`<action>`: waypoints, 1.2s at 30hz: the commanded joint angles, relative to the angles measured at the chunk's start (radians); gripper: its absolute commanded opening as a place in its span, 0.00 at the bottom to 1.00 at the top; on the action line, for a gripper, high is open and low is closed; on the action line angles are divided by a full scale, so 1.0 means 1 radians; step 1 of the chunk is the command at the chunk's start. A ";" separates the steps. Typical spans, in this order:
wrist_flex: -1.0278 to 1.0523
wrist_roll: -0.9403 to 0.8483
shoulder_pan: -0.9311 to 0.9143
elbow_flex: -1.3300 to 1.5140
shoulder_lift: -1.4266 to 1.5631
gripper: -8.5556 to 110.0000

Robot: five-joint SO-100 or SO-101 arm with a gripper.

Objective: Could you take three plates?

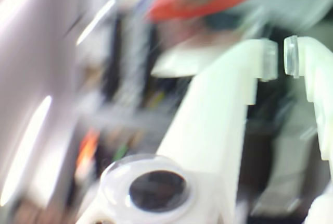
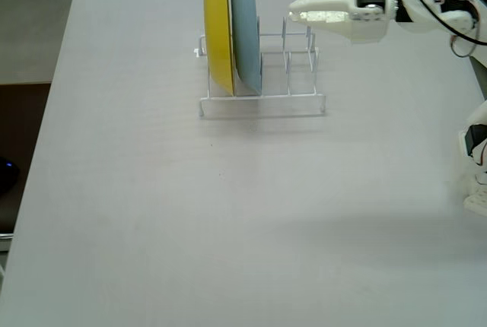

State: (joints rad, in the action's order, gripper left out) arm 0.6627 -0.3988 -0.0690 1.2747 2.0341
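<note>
While the wrist view is badly blurred, the gripper (image 1: 278, 60) shows its 2 fingertips nearly together with only a thin gap, holding nothing. In the fixed view the gripper (image 2: 298, 11) hangs above the table (image 2: 152, 213) at about 1 o'clock, just beside the white wire rack (image 2: 262, 103). 2 plates stand upright in the rack's left slots: the yellow plate (image 2: 218, 26) and, close against it at 3 o'clock, the light blue plate (image 2: 245, 26). A blurred orange-red shape (image 1: 197, 5) and a cream-white shape (image 1: 182, 60) appear at 12 o'clock in the wrist view.
</note>
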 commanded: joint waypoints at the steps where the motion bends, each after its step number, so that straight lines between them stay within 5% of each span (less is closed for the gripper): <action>1: 0.052 -0.048 -0.103 -0.009 -0.005 0.07; 7: 0.061 -0.190 -0.245 -0.029 -0.112 0.11; 15: 0.061 -0.276 -0.367 -0.133 -0.321 0.37; 29: 0.129 -0.284 -0.416 -0.601 -0.736 0.35; 36: 0.129 -0.249 -0.413 -0.667 -0.790 0.18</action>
State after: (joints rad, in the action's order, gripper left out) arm 0.7915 -0.6565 -0.4786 0.6857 1.2180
